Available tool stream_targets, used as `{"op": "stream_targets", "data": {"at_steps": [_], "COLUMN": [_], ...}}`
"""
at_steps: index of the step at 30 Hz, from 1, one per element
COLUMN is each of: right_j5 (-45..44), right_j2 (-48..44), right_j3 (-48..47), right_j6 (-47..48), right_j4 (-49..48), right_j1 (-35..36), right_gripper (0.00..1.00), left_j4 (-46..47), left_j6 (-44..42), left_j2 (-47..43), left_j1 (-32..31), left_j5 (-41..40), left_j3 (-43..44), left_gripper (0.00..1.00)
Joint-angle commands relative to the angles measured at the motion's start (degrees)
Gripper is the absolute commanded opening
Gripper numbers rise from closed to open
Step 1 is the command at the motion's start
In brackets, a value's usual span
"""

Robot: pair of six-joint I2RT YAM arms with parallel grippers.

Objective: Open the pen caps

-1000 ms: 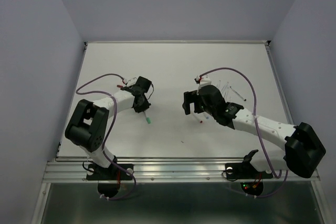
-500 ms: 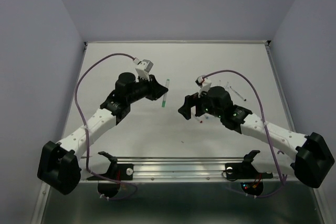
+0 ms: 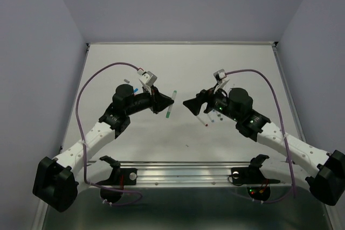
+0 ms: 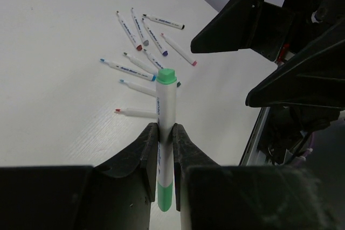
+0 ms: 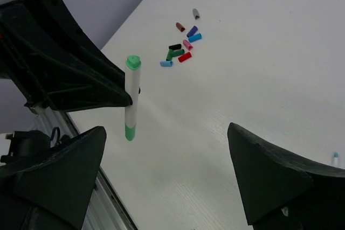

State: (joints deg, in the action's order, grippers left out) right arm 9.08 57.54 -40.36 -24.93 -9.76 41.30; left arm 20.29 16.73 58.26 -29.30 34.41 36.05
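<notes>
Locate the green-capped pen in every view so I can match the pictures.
Top external: green-capped pen at picture centre, slightly tilted.
Left wrist: pen upright at lower centre, between the left fingers.
Right wrist: pen upper left, held by the left fingers.
Shared landmark: the left fingers gripping its white barrel, in all three.

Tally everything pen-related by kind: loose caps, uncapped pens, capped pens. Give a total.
Loose pen caps: 10
Uncapped pens lying loose: 10, one partly hidden
Capped green pen in the left gripper: 1
Total: 21
</notes>
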Motion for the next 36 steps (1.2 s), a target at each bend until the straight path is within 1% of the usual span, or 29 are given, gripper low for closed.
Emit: {"op": "stream_targets", "data": {"at_steps": [1, 3, 7, 12, 14, 16, 18, 21, 22, 24, 25, 27, 28, 30, 31, 32, 33, 34, 35, 36], "right_j5": [1.7, 2.3, 0.3, 1.6, 1.7, 2.3, 2.8, 3.8, 3.8, 4.5, 4.6, 4.5, 5.0, 5.2, 5.0, 4.1, 3.2, 2.2, -0.6, -1.9], "right_j2": [2.0, 3.9, 9.6, 11.4, 11.9, 12.3, 13.1, 14.4, 14.7, 15.1, 15.5, 15.7, 15.8, 15.6, 15.5, 15.3, 15.1, 14.9, 14.6, 13.9], "right_j3": [-3.0, -3.8, -6.8, -6.5, -6.6, -6.6, -6.7, -6.8, -6.8, -6.8, -6.8, -6.8, -6.9, -6.8, -6.9, -6.9, -6.9, -7.1, -7.4, -7.7], "right_j6": [-3.5, -5.0, -6.2, -7.6, -7.9, -8.3, -8.5, -9.3, -9.5, -9.9, -10.1, -10.4, -10.2, -10.3, -10.1, -10.3, -10.3, -9.5, -9.1, -8.0], "right_j4": [-8.3, -10.0, -11.3, -18.4, -19.2, -20.0, -20.4, -21.0, -21.2, -21.7, -22.1, -22.2, -22.1, -22.1, -21.8, -21.4, -20.9, -19.5, -18.6, -17.8], "right_j1": [-0.2, -0.2, -0.2, -0.2, -0.2, -0.2, -0.2, -0.2, -0.2, -0.2, -0.2, -0.2, -0.2, -0.2, -0.2, -0.2, -0.2, -0.2, -0.2, -0.2], "right_gripper": [1.0, 0.99, 0.88, 0.83, 0.8, 0.73, 0.7, 0.61, 0.61, 0.56, 0.45, 0.35, 0.27, 0.17, 0.04, 0.01, 0.01, 0.01, 0.01, 0.01], "left_j4": [5.5, 6.0, 7.0, 8.5, 8.9, 9.4, 9.8, 10.6, 10.6, 11.3, 11.6, 12.3, 12.3, 12.5, 12.6, 12.6, 12.7, 12.5, 12.4, 12.5], "left_j6": [-0.9, -0.6, -0.2, 1.0, 1.5, 1.9, 2.2, 3.0, 3.2, 3.7, 3.8, 4.6, 4.7, 5.3, 5.6, 5.8, 6.1, 6.4, 6.7, 6.7], "left_j2": [-1.8, -1.6, -0.9, -0.3, 0.3, 0.6, 0.9, 2.5, 2.8, 3.3, 3.4, 3.3, 3.3, 3.3, 3.4, 3.5, 3.5, 3.6, 3.5, 3.4], "left_j1": [-0.7, -0.8, -1.2, -1.4, -1.5, -1.6, -1.8, -1.8, -1.8, -2.0, -2.0, -2.0, -2.0, -2.1, -2.1, -2.1, -2.1, -2.1, -2.1, -2.1], "left_j5": [2.6, 2.8, 3.0, 1.7, 1.8, 1.9, 1.8, 1.4, 1.5, 2.0, 2.0, 1.7, 1.4, 0.9, 0.7, 0.7, 0.7, 0.8, 1.1, 1.4], "left_j3": [-0.5, -0.3, -0.2, -0.7, -0.5, -0.4, -0.2, 0.2, 0.2, 0.3, 0.3, 0.4, 0.4, 0.6, 0.8, 0.9, 1.0, 1.0, 0.9, 0.6], "left_gripper": [0.0, 0.0, 0.0, 0.0, 0.0, 0.0, 0.0, 0.0, 0.0, 0.0, 0.0, 0.0, 0.0, 0.0, 0.0, 0.0, 0.01, 0.12, 0.53, 0.67]}}
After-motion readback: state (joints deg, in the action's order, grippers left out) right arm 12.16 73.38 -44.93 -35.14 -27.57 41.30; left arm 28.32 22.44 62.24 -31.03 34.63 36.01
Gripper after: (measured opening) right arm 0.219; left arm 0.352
